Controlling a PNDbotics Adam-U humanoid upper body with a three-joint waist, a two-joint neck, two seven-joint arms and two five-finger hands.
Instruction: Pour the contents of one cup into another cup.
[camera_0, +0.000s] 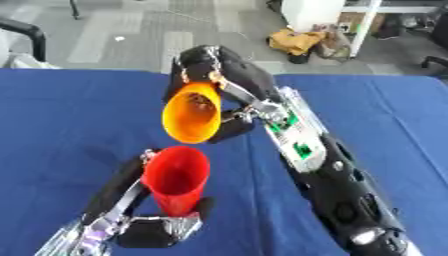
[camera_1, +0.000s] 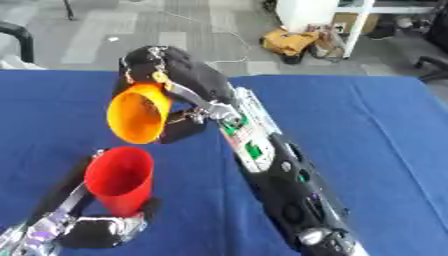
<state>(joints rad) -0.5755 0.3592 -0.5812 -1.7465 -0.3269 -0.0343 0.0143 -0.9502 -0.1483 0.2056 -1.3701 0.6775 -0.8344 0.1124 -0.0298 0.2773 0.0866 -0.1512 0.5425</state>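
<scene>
Your right hand (camera_0: 219, 67) is curled around the orange cup (camera_0: 192, 113) and holds it in the air, tipped far over, so that its mouth faces down and toward you. Your left hand (camera_0: 149, 227) grips the red cup (camera_0: 177, 180) low on its body, fingers and thumb wrapped around it. The red cup is upright, or nearly so, just below the orange one. The two rims are close but do not touch.

I can see some small dark contents inside the orange cup, but I cannot say how much is already poured.

The main risk, I think, is aim. The orange rim seems to sit a little behind and above the red mouth, not exactly over it. If something comes out now, it may fall past the far edge of the red cup onto the table (camera_0: 70, 115). A second risk is contact: if you lower the orange cup more, its rim may knock the red cup and tilt it in your left hand.

The table has a plain blue cover, with nothing else on it in view. Behind it is a grey floor (camera_0: 131, 35), with a yellow bag (camera_0: 293, 41) beside a white frame (camera_0: 363, 27).
</scene>
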